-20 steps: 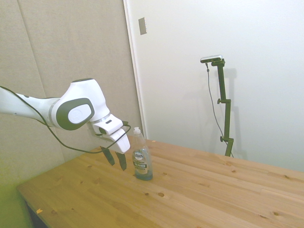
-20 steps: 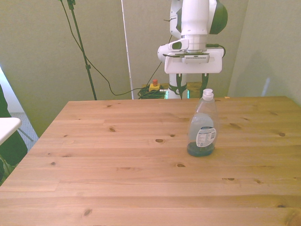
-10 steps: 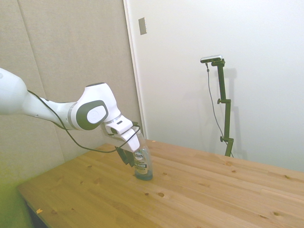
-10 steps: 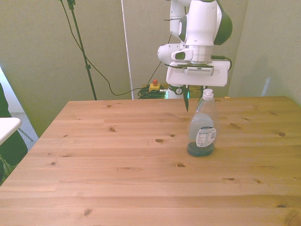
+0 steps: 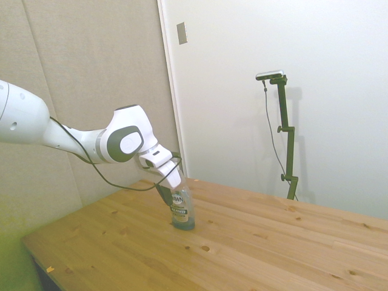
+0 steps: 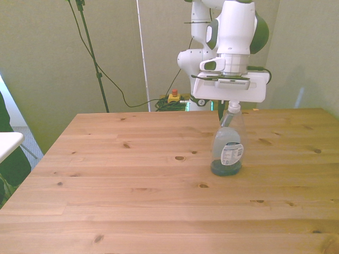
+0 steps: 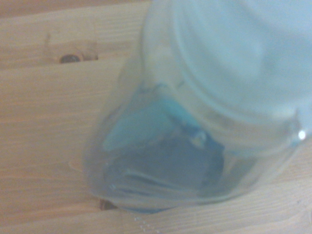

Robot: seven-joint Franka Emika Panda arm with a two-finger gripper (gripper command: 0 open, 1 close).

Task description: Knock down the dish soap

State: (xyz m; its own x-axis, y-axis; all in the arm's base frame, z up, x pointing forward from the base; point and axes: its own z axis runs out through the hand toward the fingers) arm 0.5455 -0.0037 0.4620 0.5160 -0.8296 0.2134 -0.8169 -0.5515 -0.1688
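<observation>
The dish soap [image 5: 182, 210] [image 6: 228, 143] is a slim clear bottle with a white cap and a little blue-green liquid, and it stands upright on the wooden table [image 5: 273, 242] [image 6: 132, 185]. My gripper [image 5: 166, 195] [image 6: 226, 114] hangs tilted right at the bottle's top, its white hand just above the cap. One dark finger [image 6: 219, 111] shows beside the neck on the front view's left; the other is hidden behind the bottle. The fingers stand apart, holding nothing. Seen from just above in the blurred wrist view, the bottle [image 7: 195, 122] fills the picture.
A small yellow box with a red button [image 6: 173, 96] and cables lie on the floor beyond the table's far edge. A white object [image 6: 8, 143] juts in at the front view's left edge. Bare wood surrounds the bottle on all sides.
The gripper has travelled from beside the bottle toward the front view's right and closed in on its neck. The bottle stands in the same spot, still upright.
</observation>
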